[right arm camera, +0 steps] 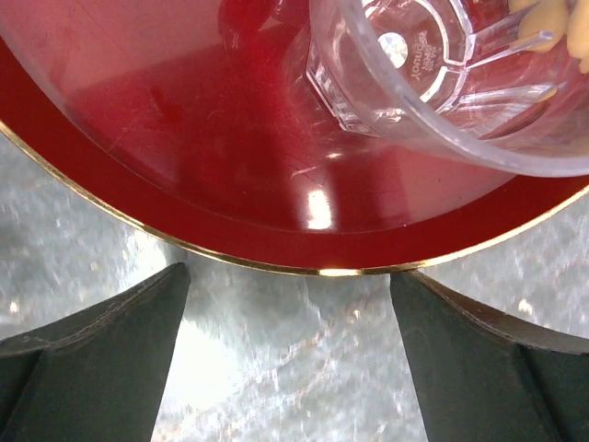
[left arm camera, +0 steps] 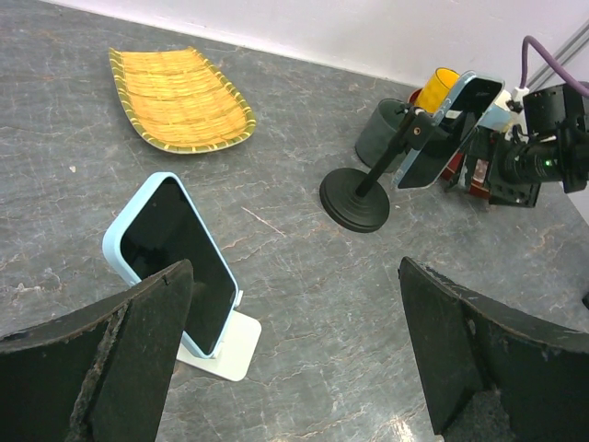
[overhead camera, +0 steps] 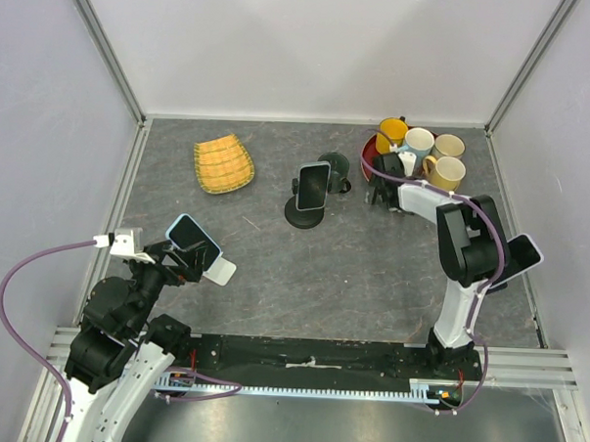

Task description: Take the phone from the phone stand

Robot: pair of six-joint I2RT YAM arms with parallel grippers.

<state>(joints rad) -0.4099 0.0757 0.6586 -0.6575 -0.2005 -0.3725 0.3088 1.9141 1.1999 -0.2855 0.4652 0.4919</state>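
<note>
A light-blue phone (overhead camera: 192,235) leans on a white stand (overhead camera: 220,270) at the near left; the left wrist view shows the phone (left arm camera: 175,262) on its stand (left arm camera: 225,345). My left gripper (overhead camera: 176,262) is open and empty just in front of it, the phone next to its left finger (left arm camera: 92,368). A second blue phone (overhead camera: 314,184) sits on a black stand (overhead camera: 304,217) in the middle, also in the left wrist view (left arm camera: 451,129). My right gripper (overhead camera: 379,193) is open and empty at the near rim of a red plate (right arm camera: 230,184).
A woven bamboo tray (overhead camera: 224,165) lies at the back left. The red plate (overhead camera: 368,149) holds several mugs (overhead camera: 446,172) and a clear glass (right arm camera: 442,74). A dark cup (overhead camera: 333,169) stands behind the black stand. A third phone (overhead camera: 522,255) sits at the right edge.
</note>
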